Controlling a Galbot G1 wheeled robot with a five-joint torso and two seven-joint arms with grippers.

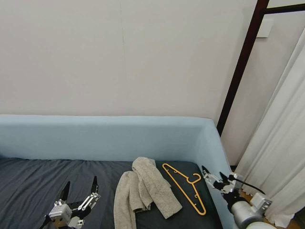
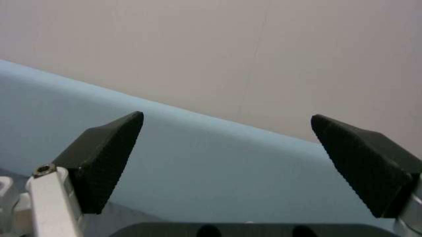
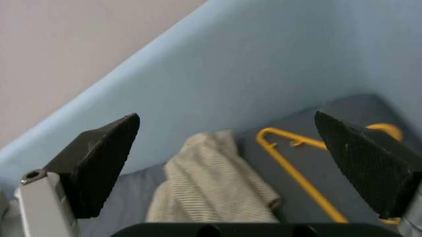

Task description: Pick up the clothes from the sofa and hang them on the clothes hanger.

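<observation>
1. Garment. The grey knitted garment (image 1: 145, 193) lies crumpled on the dark seat of the light blue sofa (image 1: 109, 138), toward the seat's right end. It rests flat on the cushion and nothing holds it. In the right wrist view the garment (image 3: 211, 190) lies just beside the hanger (image 3: 303, 182).

2. Hanger. The yellow hanger (image 1: 185, 187) lies flat on the seat, immediately right of the garment, between it and the sofa's right arm. The pictures do not show clearly whether the two touch.

3. Left gripper. The left gripper (image 1: 80, 187) hovers above the seat, left of the garment and apart from it. Its two dark fingers are spread wide with nothing between them. In the left wrist view the left gripper (image 2: 227, 118) faces the sofa back and the pale wall (image 2: 264, 49).

4. Right gripper. The right gripper (image 1: 213, 174) is positioned at the sofa's right arm, just right of the hanger. In the right wrist view the right gripper (image 3: 227, 116) has its fingers spread wide and empty, facing the garment and hanger.

5. Surroundings. A dark pole (image 1: 238, 71) stands against the wall behind the sofa's right end, next to a white curtain (image 1: 281, 157).
</observation>
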